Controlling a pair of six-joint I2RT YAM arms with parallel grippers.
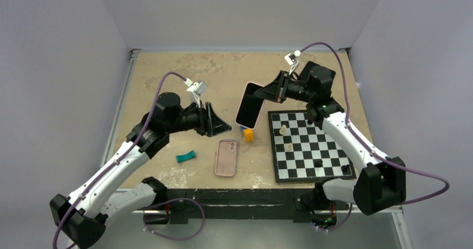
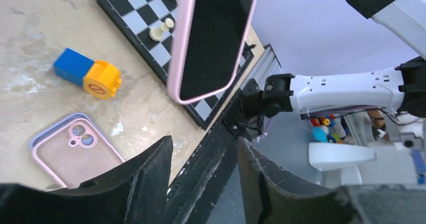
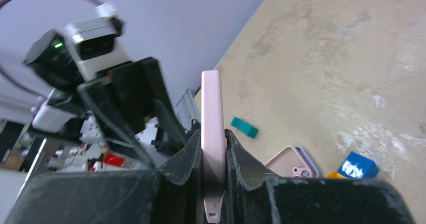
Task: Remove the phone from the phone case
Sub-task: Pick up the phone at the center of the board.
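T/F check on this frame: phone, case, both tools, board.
1. The right tool is shut on the pink-rimmed, black-screened phone. True.
2. That phone lies flat on the tan tabletop. False: it is held up in the air, clear of the table.
3. The pink phone case lies on the table beside the black-and-white chessboard. True.
4. The left tool grips the case. False: it is open and holds nothing.
5. The chessboard is bare. False: several chess pieces stand on it.
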